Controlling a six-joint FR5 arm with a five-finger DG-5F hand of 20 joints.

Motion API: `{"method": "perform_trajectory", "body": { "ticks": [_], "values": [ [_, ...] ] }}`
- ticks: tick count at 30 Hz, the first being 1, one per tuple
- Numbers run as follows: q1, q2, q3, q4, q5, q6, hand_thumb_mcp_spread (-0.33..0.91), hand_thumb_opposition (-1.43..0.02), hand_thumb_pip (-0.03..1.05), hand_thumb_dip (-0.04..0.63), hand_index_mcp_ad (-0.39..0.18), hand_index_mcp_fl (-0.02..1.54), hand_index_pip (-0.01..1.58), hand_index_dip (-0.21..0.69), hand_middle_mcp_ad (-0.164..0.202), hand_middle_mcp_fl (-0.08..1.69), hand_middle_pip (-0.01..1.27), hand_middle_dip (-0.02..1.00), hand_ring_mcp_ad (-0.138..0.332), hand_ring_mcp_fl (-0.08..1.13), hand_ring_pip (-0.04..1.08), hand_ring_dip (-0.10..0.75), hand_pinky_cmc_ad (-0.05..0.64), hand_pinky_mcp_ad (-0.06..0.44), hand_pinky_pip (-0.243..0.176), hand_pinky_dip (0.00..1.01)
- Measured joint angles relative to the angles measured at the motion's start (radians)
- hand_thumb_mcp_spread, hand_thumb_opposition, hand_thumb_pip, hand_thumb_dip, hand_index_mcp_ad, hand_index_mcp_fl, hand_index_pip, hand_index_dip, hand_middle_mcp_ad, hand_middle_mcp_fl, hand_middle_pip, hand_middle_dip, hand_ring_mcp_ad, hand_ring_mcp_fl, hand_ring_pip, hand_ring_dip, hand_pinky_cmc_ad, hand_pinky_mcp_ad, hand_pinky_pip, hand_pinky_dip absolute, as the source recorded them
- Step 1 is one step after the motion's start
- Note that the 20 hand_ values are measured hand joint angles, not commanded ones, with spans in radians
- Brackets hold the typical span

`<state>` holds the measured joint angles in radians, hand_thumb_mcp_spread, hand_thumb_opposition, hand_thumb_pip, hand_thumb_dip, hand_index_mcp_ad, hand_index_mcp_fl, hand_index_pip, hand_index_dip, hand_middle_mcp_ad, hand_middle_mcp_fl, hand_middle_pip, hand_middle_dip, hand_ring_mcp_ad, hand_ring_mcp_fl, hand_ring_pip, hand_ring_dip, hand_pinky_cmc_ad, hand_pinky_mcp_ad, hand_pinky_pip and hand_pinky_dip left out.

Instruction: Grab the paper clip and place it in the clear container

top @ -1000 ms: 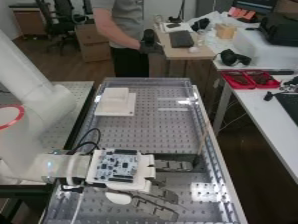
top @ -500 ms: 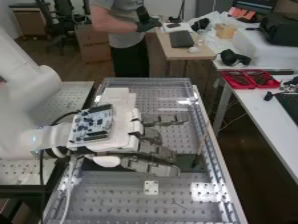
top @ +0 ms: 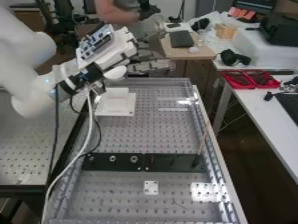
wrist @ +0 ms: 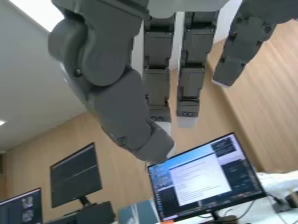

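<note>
Hand (top: 148, 66) held above the bench's far end, beyond the white stepped block (top: 116, 106). Fingers (wrist: 191, 75) seen dark grey, matte, jointed, pale-tipped; held straight with gaps between them, thumb (wrist: 126, 110) angled alongside. Blue circuit board (top: 95, 42) mounted on the hand's back. Smooth white cable (top: 85, 142) hung in a long curve from the wrist.

Position of paper clip and clear container cannot be told for certain. A thin dark line (top: 179, 204) is noted on the perforated plate (top: 133, 135), near the square white piece (top: 151, 187); whether it is the clip cannot be made out.

Plate grey, dotted with holes, glossy, edged by clear strips. Brown rod (top: 203, 142) stood at a slant at one black bar (top: 174, 162). Room floored in dark wood; wall panelled in pale wood grain (wrist: 50, 142). White side table (top: 259, 107) set beside the bench.

Counted: black bars, two, end to end; round metal fittings (top: 112, 158), three; red trays (top: 238, 86), two, adjoining; monitors (wrist: 203, 177), three.
</note>
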<state>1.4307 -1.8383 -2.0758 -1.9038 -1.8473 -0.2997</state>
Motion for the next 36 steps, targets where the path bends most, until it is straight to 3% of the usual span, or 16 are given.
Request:
{"method": "perform_trajectory", "body": {
  "ticks": [10,18,28,32,36],
  "values": [
    [0.179,0.008,0.022,-0.067,0.073,-0.071,0.71,-1.14,0.72,0.312,-0.182,0.51,0.13,-0.188,-0.010,0.83,0.88,0.73,0.051,0.59,0.29,0.489,0.431,0.276,0.099,0.20],
    [0.308,-0.068,0.114,-0.167,0.193,-0.186,0.71,-1.14,0.72,0.316,-0.187,0.51,0.12,-0.188,-0.010,0.83,0.88,0.73,0.052,0.59,0.29,0.490,0.431,0.276,0.099,0.20],
    [0.403,-0.214,0.270,-0.346,0.411,-0.342,0.71,-1.14,0.72,0.316,-0.182,0.51,0.12,-0.188,-0.010,0.83,0.88,0.72,0.051,0.58,0.31,0.485,0.433,0.276,0.099,0.20],
    [0.427,-0.261,0.331,-0.456,0.488,-0.393,0.71,-1.14,0.71,0.316,-0.183,0.51,0.12,-0.188,-0.010,0.83,0.89,0.72,0.051,0.58,0.34,0.490,0.431,0.276,0.099,0.20],
    [0.440,-0.286,0.382,-0.577,0.503,-0.427,0.69,-1.14,0.72,0.312,-0.180,0.51,0.12,-0.188,-0.010,0.83,0.89,0.72,0.051,0.56,0.35,0.487,0.431,0.278,0.099,0.20]
  ]
}}
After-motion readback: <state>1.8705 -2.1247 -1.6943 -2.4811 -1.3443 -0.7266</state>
